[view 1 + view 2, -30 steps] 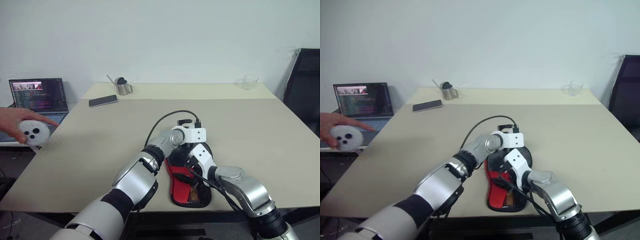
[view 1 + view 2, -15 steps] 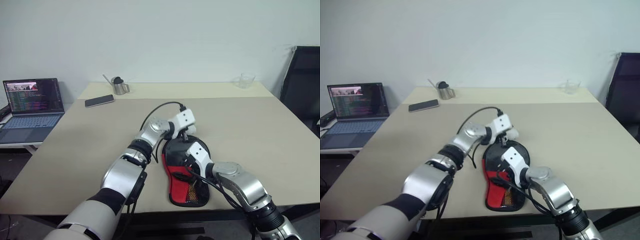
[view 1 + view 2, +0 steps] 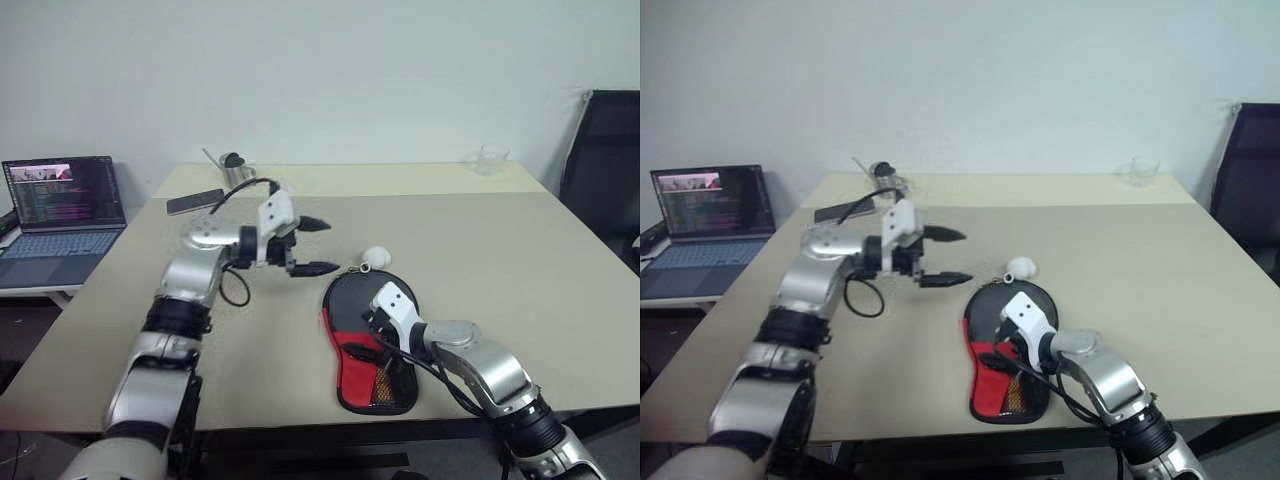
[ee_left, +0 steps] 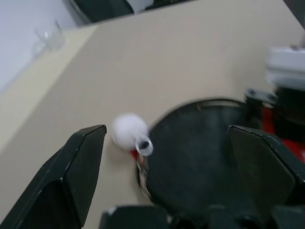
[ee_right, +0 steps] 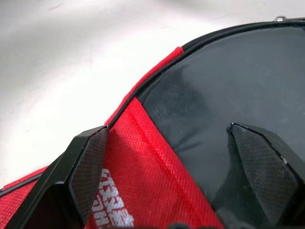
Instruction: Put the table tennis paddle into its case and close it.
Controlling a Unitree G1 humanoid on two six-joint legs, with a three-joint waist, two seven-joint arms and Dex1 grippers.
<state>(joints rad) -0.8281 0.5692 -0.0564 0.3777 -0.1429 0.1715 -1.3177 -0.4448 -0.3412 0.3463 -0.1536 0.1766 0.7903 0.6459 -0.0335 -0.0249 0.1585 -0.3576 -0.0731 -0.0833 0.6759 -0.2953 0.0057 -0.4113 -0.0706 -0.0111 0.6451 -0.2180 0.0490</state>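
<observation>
The case (image 3: 367,345) lies flat near the table's front edge, its round black part at the far end and its red panel with the mesh pocket at the near end. A white pom-pom zipper pull (image 3: 375,258) rests at its far rim. The table tennis paddle is hidden. My right gripper (image 3: 376,332) is open and sits low over the case, where the black (image 5: 224,86) meets the red logo panel (image 5: 143,162). My left gripper (image 3: 324,246) hangs open above the table, left of the case's far end, holding nothing. Its wrist view shows the pom-pom (image 4: 128,131) and the case (image 4: 200,162).
A laptop (image 3: 65,205) stands off the table's left side. A phone (image 3: 195,201) and a metal cup (image 3: 237,170) sit at the back left, a clear glass (image 3: 490,158) at the back right. A black chair (image 3: 605,170) is at the right.
My left gripper has lifted off the case's far end and swung up and to the left, uncovering the white pom-pom. The person's hand at the far left is gone. The right gripper has stayed put.
</observation>
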